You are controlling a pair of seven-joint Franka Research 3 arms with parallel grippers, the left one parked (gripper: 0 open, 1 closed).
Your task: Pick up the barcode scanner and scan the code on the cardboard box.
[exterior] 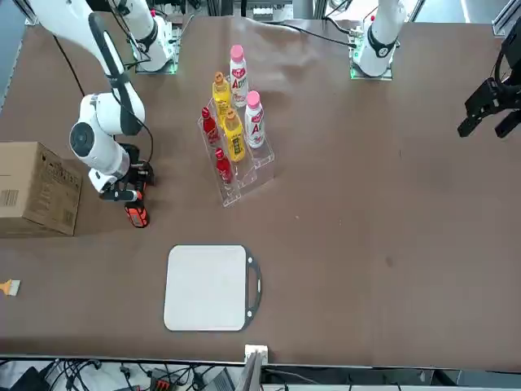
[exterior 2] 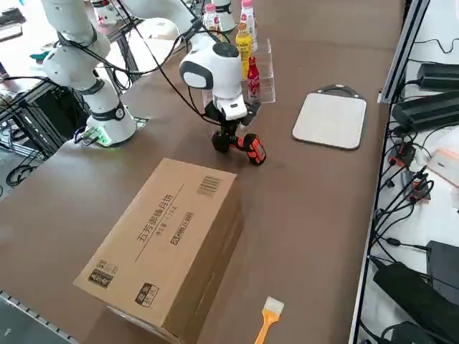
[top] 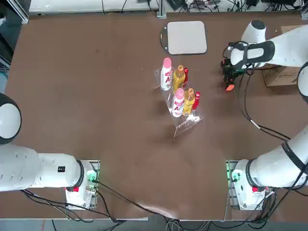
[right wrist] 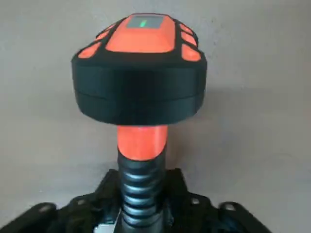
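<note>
Barcode scanner (right wrist: 140, 92): likely light, rigid, top-heavy; ribbed handle (right wrist: 140, 182) best, clamped by right end effector (right wrist: 144, 189), desk's (top: 96, 106) two o'clock.

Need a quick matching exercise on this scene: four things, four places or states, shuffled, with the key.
1. barcode scanner
2. cardboard box
3. grey-white pad
4. brush

A. flat on the table, dark handle along one side
B. gripped by the handle in the right gripper
C. brown, with printed labels
D. orange handle, pale bristles

Pairs: 1-B, 2-C, 3-A, 4-D
</note>
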